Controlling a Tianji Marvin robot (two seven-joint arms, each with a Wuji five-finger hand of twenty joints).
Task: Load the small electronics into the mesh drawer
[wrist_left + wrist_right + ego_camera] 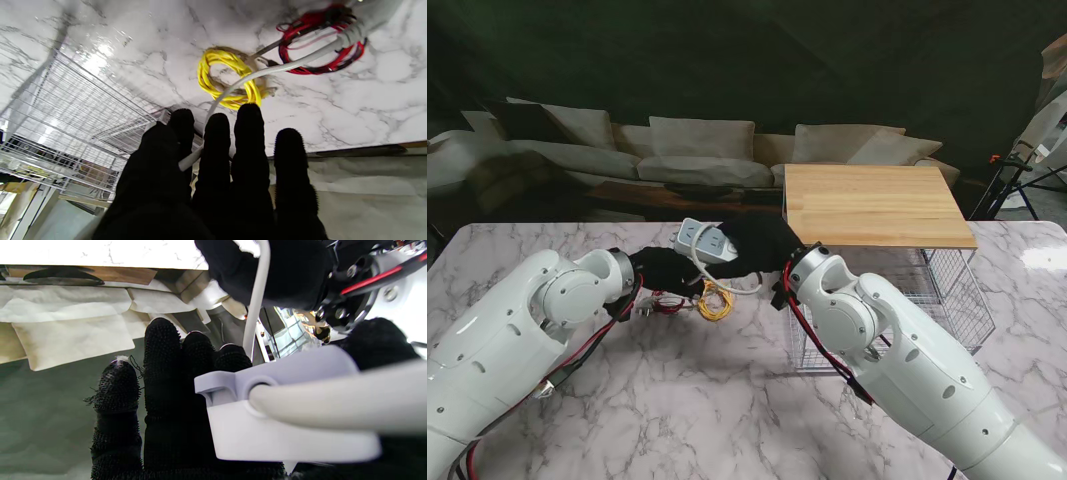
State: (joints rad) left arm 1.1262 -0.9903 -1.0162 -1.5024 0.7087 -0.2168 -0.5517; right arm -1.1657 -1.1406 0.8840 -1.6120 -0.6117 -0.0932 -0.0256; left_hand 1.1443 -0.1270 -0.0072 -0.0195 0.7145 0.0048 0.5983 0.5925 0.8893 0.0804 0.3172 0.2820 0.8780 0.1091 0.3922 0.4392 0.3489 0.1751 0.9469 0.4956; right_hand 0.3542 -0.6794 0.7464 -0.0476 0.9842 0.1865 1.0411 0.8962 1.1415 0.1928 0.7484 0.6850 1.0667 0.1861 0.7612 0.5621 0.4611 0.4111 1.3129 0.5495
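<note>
We see a white power strip point(704, 240) lifted off the marble, its white cord point(727, 283) trailing down | yellow cable coil point(715, 302) flat on the marble beside red cable coil point(665, 301) | wire mesh drawer point(947, 290) to the right under a wooden top.

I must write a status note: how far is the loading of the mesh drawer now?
Nothing can be seen inside the mesh drawer yet. In hand: the right hand holds the white power strip off the table, and the left hand is closing on its cord. Left: the yellow cable coil and the red cable bundle lie on the table.
</note>
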